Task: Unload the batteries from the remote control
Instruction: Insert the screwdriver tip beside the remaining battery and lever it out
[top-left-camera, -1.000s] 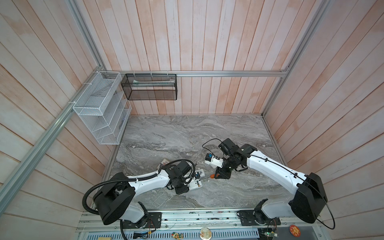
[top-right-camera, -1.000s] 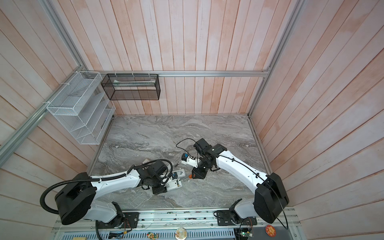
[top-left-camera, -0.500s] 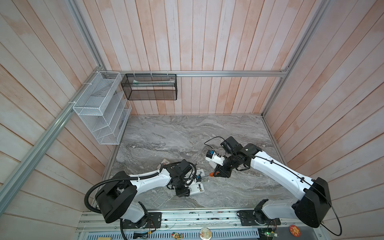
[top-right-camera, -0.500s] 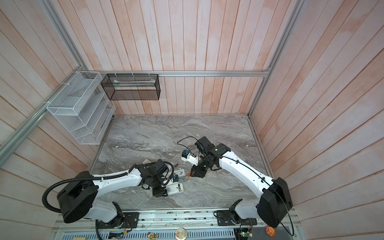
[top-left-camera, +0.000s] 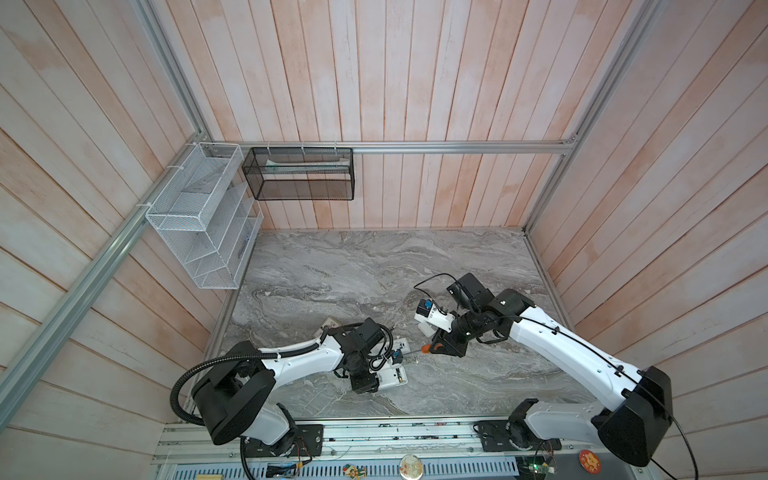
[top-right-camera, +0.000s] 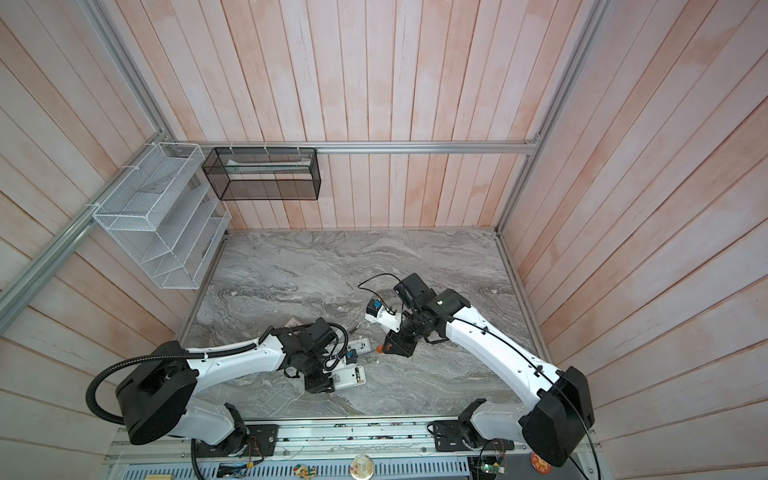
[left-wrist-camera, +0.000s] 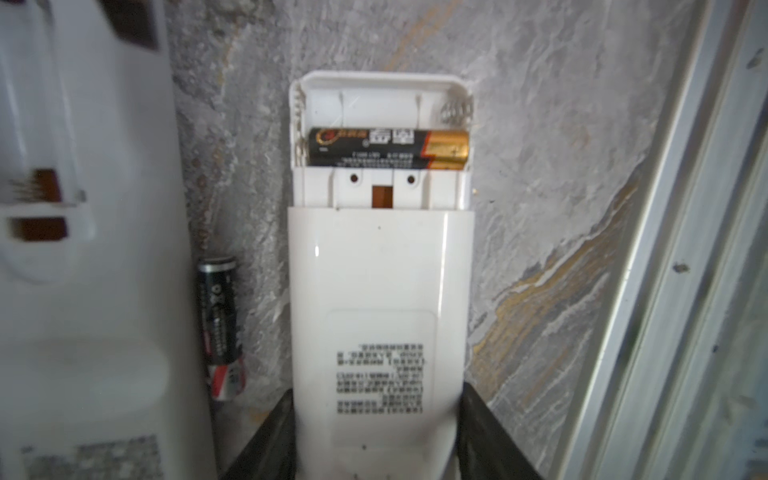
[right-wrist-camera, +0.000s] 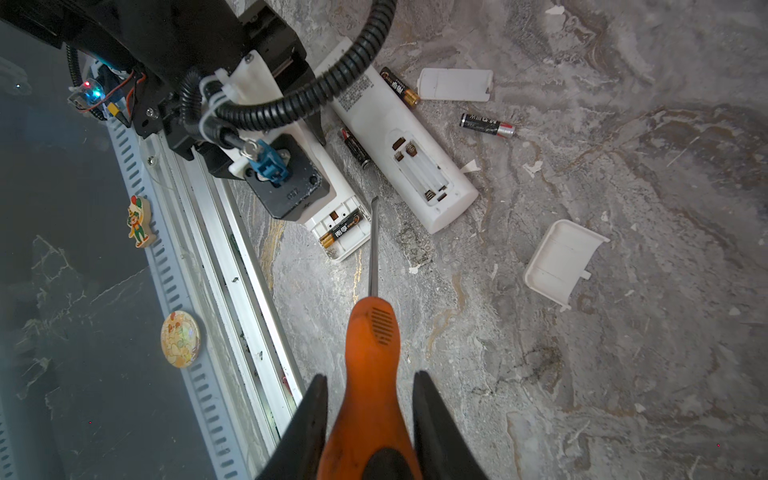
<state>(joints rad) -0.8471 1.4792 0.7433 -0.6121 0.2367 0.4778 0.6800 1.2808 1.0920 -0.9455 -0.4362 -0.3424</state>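
Our left gripper (left-wrist-camera: 376, 419) clamps the remote (left-wrist-camera: 380, 291), one battery (left-wrist-camera: 386, 148) sitting in its open bay beyond the fingertips (neighbouring slot bare). Our right gripper (right-wrist-camera: 370, 380) pinches the screwdriver (right-wrist-camera: 372, 332), its tip just beside that bay. Farther out, three loose batteries (right-wrist-camera: 487, 124) lie around the empty second remote (right-wrist-camera: 415, 166).

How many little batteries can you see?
4 black cylindrical batteries: one inside the held white plastic remote, one between both remotes, one beside a white cover, one alone. Others may hide.
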